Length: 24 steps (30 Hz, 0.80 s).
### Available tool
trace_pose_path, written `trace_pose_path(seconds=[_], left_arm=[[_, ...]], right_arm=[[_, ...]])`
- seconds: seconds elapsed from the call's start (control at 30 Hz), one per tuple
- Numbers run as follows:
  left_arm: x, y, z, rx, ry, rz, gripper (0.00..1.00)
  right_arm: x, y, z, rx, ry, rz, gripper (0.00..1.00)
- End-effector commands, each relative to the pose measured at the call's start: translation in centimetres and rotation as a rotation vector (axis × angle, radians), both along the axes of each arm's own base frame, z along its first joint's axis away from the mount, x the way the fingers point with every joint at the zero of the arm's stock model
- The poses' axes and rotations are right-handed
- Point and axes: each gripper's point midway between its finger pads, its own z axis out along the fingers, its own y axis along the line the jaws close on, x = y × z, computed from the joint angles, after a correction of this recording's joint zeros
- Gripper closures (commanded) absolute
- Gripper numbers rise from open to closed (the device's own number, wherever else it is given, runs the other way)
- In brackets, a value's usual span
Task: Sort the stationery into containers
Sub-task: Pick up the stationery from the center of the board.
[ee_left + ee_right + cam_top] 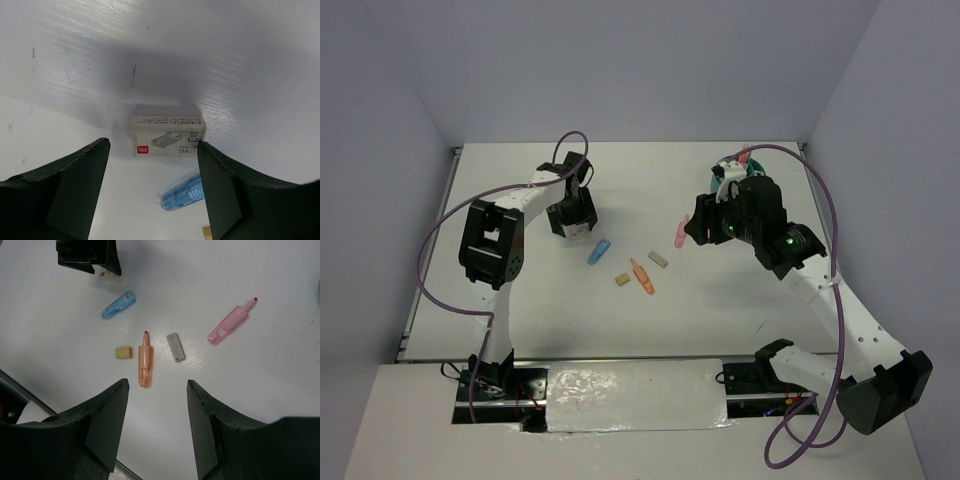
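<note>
A blue marker point(599, 251), tan block point(622, 280), orange marker point(641, 277), grey block point(658, 259) and pink marker point(680, 235) lie loose mid-table. The teal organiser cup point(732, 172) stands at the back right, mostly hidden behind my right arm. My left gripper point(572, 228) is open and low over a small white staple box point(169, 136), with the blue marker point(182, 192) just beside it. My right gripper point(698, 230) is open and empty, hovering above the items. In its view are the orange marker point(145, 360), grey block point(175, 347), pink marker point(231, 322), tan block point(123, 352) and blue marker point(118, 305).
The table's near edge point(20, 385) runs along the lower left of the right wrist view. Purple cables point(440, 230) loop beside both arms. Walls enclose the table at back and sides.
</note>
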Motion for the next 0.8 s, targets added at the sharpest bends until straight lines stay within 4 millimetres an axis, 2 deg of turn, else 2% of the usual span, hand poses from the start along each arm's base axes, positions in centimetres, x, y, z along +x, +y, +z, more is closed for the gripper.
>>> trace_pose_path(seconds=[0.0,0.13,0.17,0.33,0.57,0.77], left_arm=[[0.0,0.9,-0.9,0.071,0.006,0.017,0.17],[0.1,0.6,-1.9,0.086,0.007,-0.011,0.35],[0.1,0.4,-2.1,0.088,0.005,-0.018,0.36],[0.1,-0.4,-3.4,0.096,0.02,-0.059,0.34],[0.1,-0.5,-2.8,0.099,-0.002,-0.059,0.24],[0.1,-0.5,-4.0,0.112,0.026,-0.074,0.32]], right_arm=[[-0.2,0.0,1.4,-0.006,-0.042,0.022,0.42],[-0.1,0.0,1.5,-0.009,-0.046,0.027,0.42],[-0.2,0.0,1.7,-0.007,-0.053,0.03,0.42],[-0.1,0.3,2.0,0.001,-0.066,0.047,0.42],[0.3,0.8,2.1,0.013,-0.059,0.058,0.42],[0.7,1.3,1.8,0.014,-0.047,0.067,0.42]])
